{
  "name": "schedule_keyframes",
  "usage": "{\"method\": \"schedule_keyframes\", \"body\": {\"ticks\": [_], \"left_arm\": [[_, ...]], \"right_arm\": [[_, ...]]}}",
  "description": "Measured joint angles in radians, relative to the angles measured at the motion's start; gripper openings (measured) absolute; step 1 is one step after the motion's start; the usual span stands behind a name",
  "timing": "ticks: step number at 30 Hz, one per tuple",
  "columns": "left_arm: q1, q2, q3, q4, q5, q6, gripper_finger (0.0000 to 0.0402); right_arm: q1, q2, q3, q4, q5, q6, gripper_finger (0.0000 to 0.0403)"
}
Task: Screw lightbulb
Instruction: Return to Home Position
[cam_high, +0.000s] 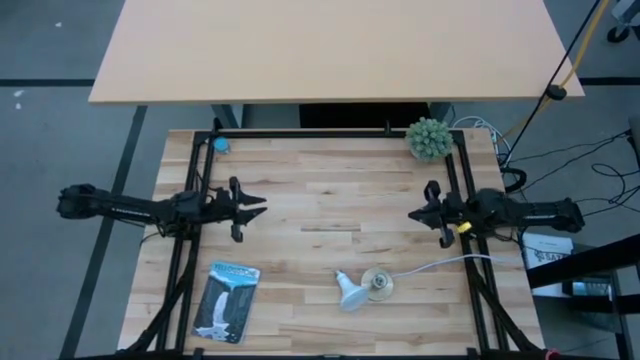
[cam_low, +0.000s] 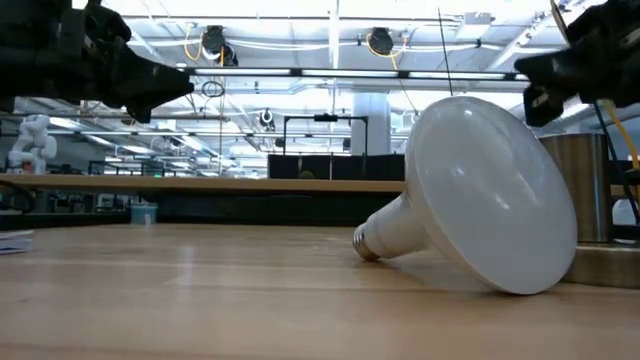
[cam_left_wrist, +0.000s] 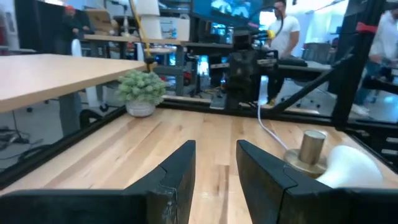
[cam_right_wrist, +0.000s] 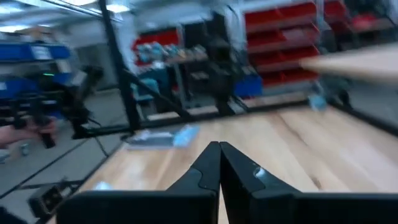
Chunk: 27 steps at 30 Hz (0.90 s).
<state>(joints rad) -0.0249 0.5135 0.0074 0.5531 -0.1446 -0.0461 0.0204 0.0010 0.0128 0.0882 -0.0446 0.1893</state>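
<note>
Your lightbulb (cam_high: 349, 292) lay on its side on the wooden table (cam_high: 320, 180), towards the front edge and a little right of centre, held by neither arm. In the high view its long axis ran on a slant: the narrow neck pointed back and slightly towards the left arm's side, and the wide globe faced the front edge. In the low view the lightbulb (cam_low: 480, 195) rested on the globe's rim with the screw end also on the wood. The round socket base (cam_high: 378, 284) sat just beside the globe on the right arm's side, though you could not tell whether they touched; its white cord (cam_high: 440, 264) trailed off towards the right arm. Your left gripper (cam_high: 260, 206) hung above the table's left-middle, well apart from the bulb, its fingers (cam_left_wrist: 177, 180) parted with nothing between them. Your right gripper (cam_high: 413, 213) hung above the right-middle, its fingers (cam_right_wrist: 208, 168) pressed together on nothing. A small green plant (cam_high: 428, 138) stood at the far right corner, and a blue-and-white packet (cam_high: 226, 300) lay near the front left.
</note>
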Motion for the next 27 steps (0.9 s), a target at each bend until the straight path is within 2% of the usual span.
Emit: {"method": "schedule_keyframes", "body": {"ticks": [4, 11, 18, 27], "left_arm": [[0.000, -0.051, 0.000, -0.022, -0.012, 0.004, 0.0121], [0.000, -0.140, 0.000, -0.125, -0.022, 0.004, 0.0121], [0.000, -0.148, 0.000, -0.174, -0.023, -0.023, 0.0121], [0.000, -0.148, 0.000, -0.176, -0.023, -0.023, 0.0121]], "right_arm": [[0.008, -0.001, 0.001, 0.065, -0.014, -0.058, 0.0000], [0.008, 0.000, 0.000, 0.047, -0.035, -0.021, 0.0000], [0.008, 0.002, 0.001, -0.056, -0.035, 0.036, 0.0000], [0.008, 0.008, 0.001, -0.058, -0.033, 0.035, 0.0000]]}}
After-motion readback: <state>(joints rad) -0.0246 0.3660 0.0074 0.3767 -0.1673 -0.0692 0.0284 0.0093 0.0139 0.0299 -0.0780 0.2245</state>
